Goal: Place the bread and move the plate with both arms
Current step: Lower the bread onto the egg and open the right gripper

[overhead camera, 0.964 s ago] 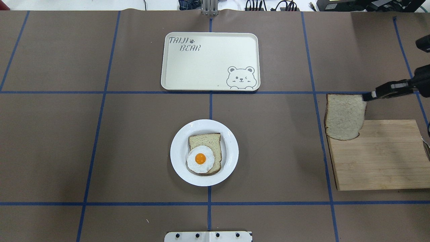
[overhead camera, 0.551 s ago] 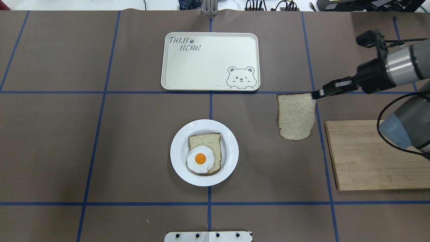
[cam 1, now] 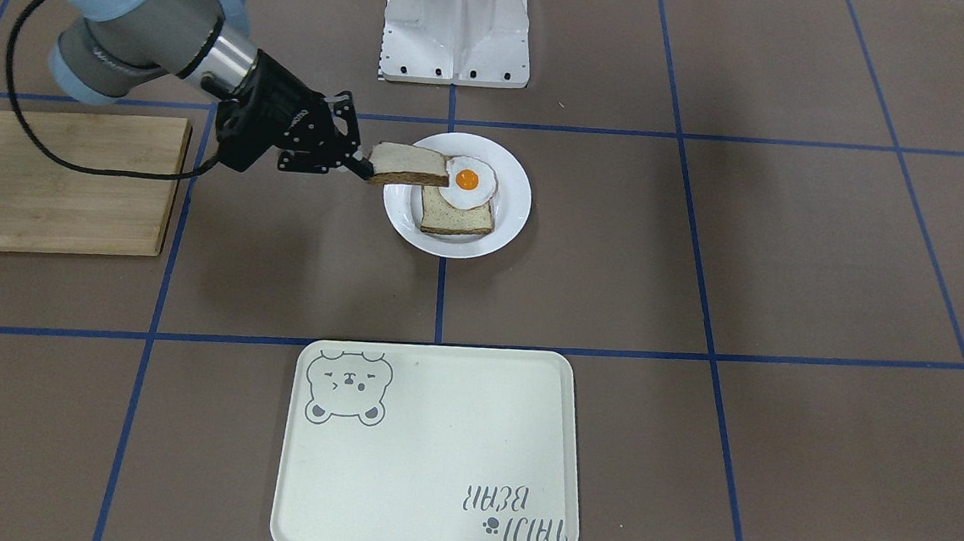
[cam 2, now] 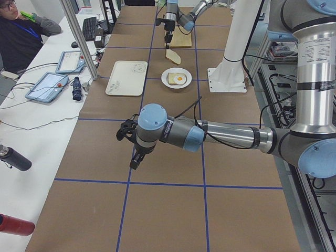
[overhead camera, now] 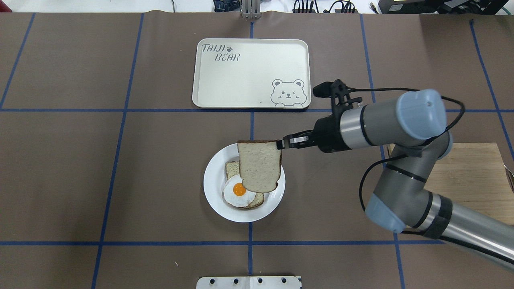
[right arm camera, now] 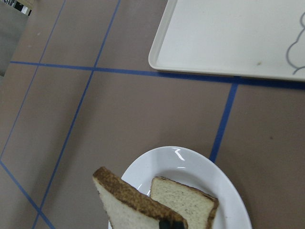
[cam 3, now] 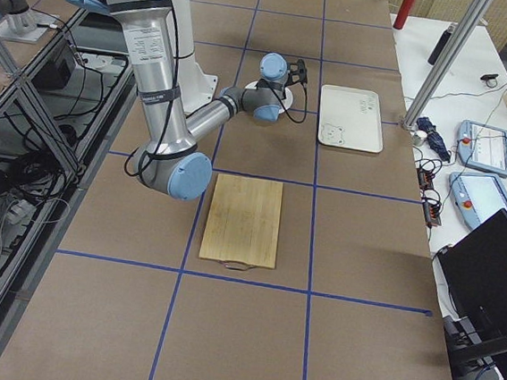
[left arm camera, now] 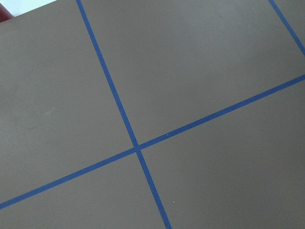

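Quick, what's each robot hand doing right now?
Left gripper: empty, but cannot tell whether open or closed; seen only from the side view.
Right gripper: closed, holding the bread over the plate.

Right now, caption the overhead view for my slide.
Right gripper holds the bread above the egg-topped slice on the plate.

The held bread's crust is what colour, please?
Dark brown; the bread crust shows best in the right wrist view.
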